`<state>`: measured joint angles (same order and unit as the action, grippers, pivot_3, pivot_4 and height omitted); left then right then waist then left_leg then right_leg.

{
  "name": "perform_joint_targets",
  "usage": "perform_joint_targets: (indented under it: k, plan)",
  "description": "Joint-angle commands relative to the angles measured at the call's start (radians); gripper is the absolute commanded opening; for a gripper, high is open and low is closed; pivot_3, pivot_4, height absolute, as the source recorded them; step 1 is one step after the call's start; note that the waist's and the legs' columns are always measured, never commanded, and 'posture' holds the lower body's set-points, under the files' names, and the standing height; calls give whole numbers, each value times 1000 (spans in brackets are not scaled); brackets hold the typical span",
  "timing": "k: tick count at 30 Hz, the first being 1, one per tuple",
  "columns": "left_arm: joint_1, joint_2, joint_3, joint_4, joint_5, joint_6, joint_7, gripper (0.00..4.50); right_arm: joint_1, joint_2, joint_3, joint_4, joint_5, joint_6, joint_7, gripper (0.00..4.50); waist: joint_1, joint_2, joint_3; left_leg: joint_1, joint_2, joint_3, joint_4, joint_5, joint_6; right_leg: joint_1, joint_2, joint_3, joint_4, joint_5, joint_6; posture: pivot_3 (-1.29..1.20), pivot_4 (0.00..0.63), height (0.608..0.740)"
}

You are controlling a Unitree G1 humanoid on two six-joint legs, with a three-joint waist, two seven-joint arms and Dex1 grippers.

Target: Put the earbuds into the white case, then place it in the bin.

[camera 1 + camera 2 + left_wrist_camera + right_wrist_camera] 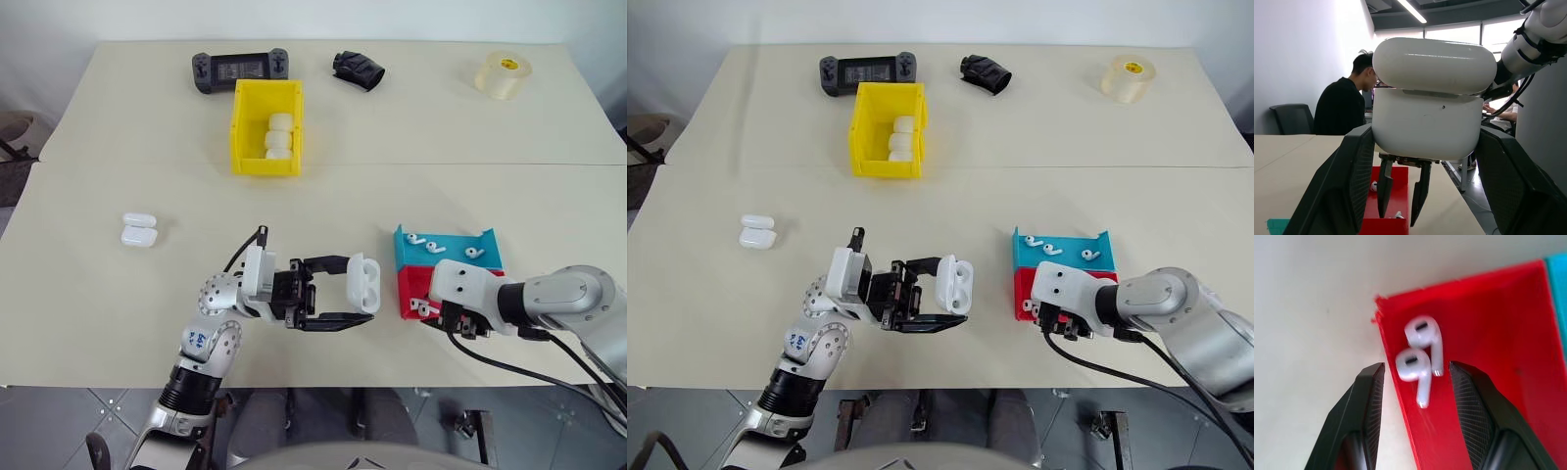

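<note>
- The left hand [338, 291] gripped the white case [363, 283] between its two fingers, holding it above the desk [118, 127] with the lid ajar.
- The right hand [1415, 382] hung over the near corner of the red tray [1484, 333], its fingers apart on either side of two earbuds [1420, 355] lying together in that tray, gripping nothing.
- More earbuds lay in the teal tray [446, 250] just behind the red one.
- The yellow bin [266, 127] stood farther back, white cases inside.
- One more case [139, 230] lay at the left.
</note>
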<state>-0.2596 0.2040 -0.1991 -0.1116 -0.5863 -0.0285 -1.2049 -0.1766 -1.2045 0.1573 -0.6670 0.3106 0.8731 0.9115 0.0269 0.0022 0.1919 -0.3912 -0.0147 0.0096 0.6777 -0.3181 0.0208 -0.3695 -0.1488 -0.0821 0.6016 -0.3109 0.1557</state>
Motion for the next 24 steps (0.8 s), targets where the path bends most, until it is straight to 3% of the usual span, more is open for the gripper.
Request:
perform_joint_targets:
  k: [1,8,24]
  plan:
    - [2,-7,-7,-25,-9,0,-6,2863,13,-28,-53,-38,-6,-7,9,2165,-1,0,0,0,0,0,0,0,0,0,0,0,0,0,0,0,150,740]
    - [1,-10,-8,-21,-12,2,-8,2863,14,-30,-86,-91,28,36,22,2165,0,0,0,0,0,0,0,0,0,0,0,0,0,0,0,0,150,740]
    - [-4,-2,-3,-31,-13,19,-8,2863,-11,19,16,-101,-5,44,-27,2165,0,0,0,0,0,0,0,0,0,0,0,0,0,0,0,0,150,740]
